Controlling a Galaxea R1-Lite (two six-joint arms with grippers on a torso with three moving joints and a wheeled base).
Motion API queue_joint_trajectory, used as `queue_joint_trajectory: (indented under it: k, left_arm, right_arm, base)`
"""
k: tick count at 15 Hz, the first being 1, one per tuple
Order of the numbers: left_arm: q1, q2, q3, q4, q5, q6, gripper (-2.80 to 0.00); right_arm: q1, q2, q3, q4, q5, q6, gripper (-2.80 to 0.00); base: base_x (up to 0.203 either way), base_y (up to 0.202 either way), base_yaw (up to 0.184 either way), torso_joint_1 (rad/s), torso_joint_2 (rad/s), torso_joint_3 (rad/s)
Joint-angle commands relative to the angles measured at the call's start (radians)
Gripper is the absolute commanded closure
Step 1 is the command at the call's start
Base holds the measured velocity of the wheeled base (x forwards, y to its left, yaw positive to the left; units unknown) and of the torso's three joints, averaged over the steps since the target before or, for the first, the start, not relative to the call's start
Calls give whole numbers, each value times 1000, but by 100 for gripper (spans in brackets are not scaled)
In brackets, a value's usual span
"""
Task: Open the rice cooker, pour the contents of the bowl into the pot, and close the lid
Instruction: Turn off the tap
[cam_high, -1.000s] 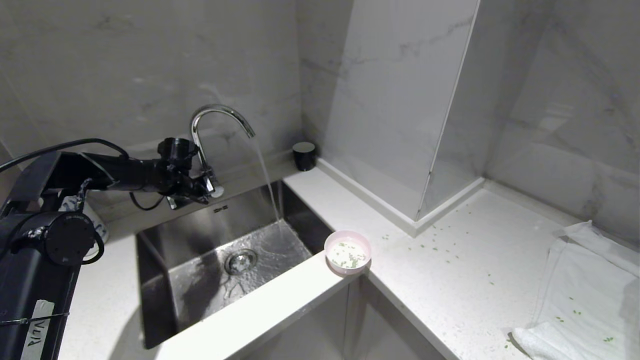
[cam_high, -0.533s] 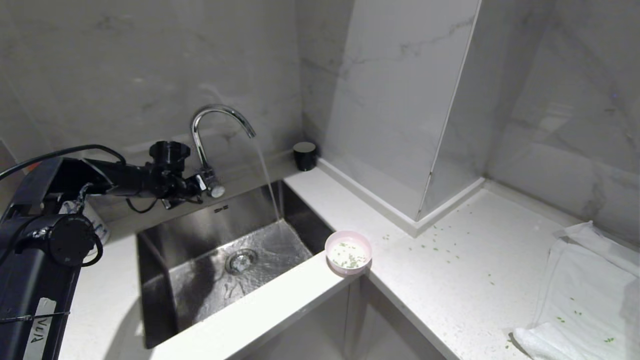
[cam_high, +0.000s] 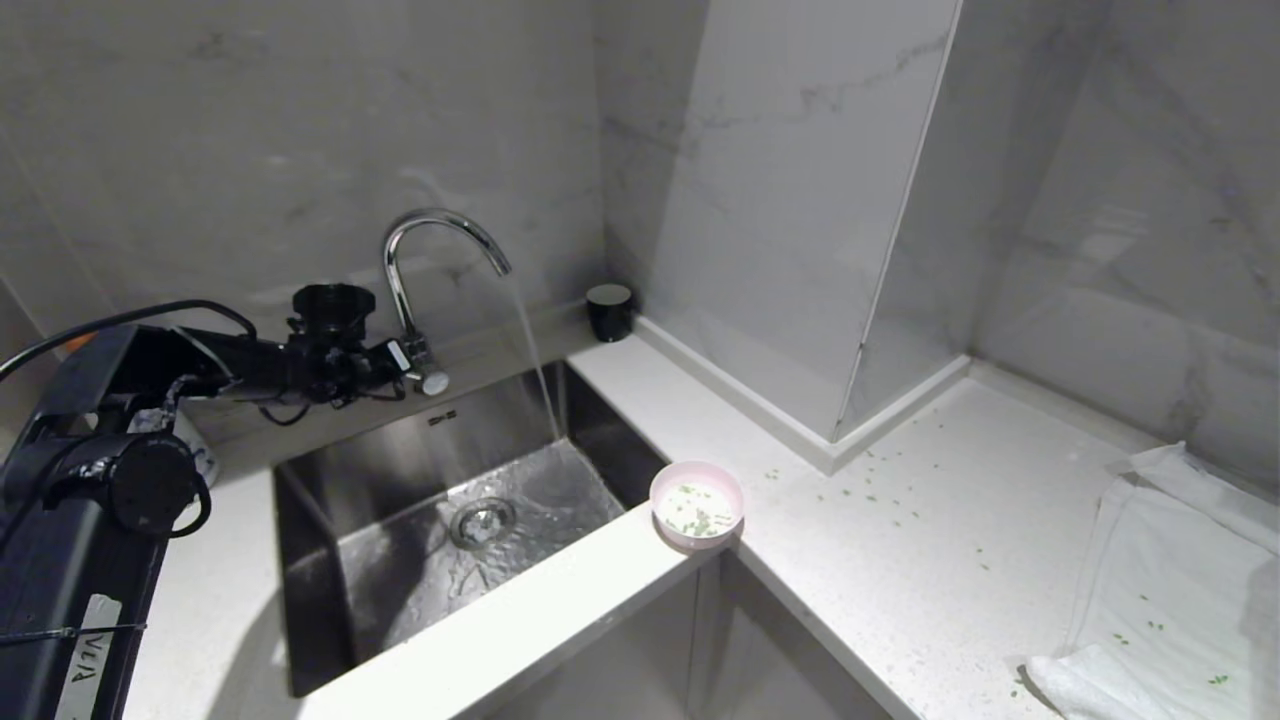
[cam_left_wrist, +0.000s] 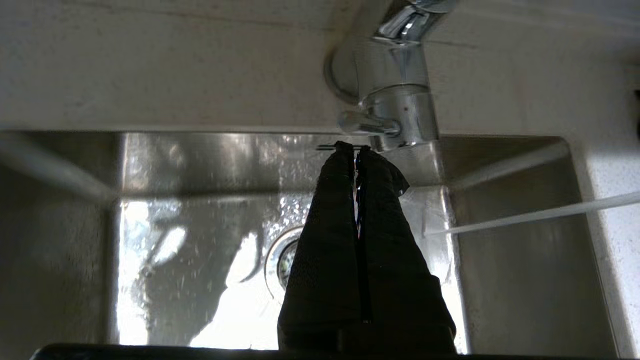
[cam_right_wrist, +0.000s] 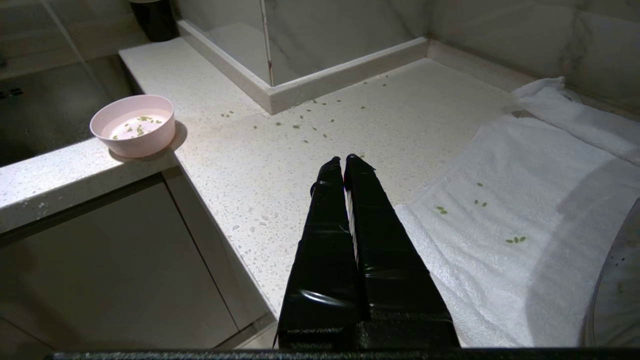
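Since a second ago the left claw (cam_high: 405, 357) has drawn back to the left along the far edge of the sink (cam_high: 330, 560), so that its tip now sits just left of the tap's lever (cam_high: 432, 381) instead of over it. Its two fingers are pressed together with nothing between them; in the left wrist view the tips (cam_left_wrist: 355, 148) lie right at the chrome lever (cam_left_wrist: 367, 124), though whether they touch it cannot be told. Water (cam_high: 535, 370) runs from the curved spout (cam_high: 440, 235) into the steel basin.

The bowl (cam_high: 696, 504) has not shifted: it stands on the white surface (cam_high: 900, 560) at the near right corner of the sink, pink outside, with small green bits and a little white inside (cam_high: 697, 512). More green bits lie scattered on the surface to its right and on the white towel (cam_high: 1160, 590) at the far right. A small dark cup (cam_high: 608, 310) stands by the wall beyond the sink.

The right claw (cam_right_wrist: 344, 161) hangs closed and empty above the near edge of the surface, beside the towel, well apart from the bowl (cam_right_wrist: 133, 125).
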Motion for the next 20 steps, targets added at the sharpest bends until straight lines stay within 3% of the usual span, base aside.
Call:
queue_joint_trajectory:
  k: [1,15,20]
  left_arm:
    - [1,13,0,-28,1,3,0]
    - [18,70,-3,-221,5,5,0]
    - [30,102,-11,-244,1,49,0]
  right_arm:
    - [1,1,0,0,0,0,0]
    - [0,1,0,0,0,0,0]
    - [1,1,0,0,0,0,0]
  base:
    - [0,0,0,0,0,0]
    - [0,0,0,0,0,0]
    - [0,0,0,0,0,0]
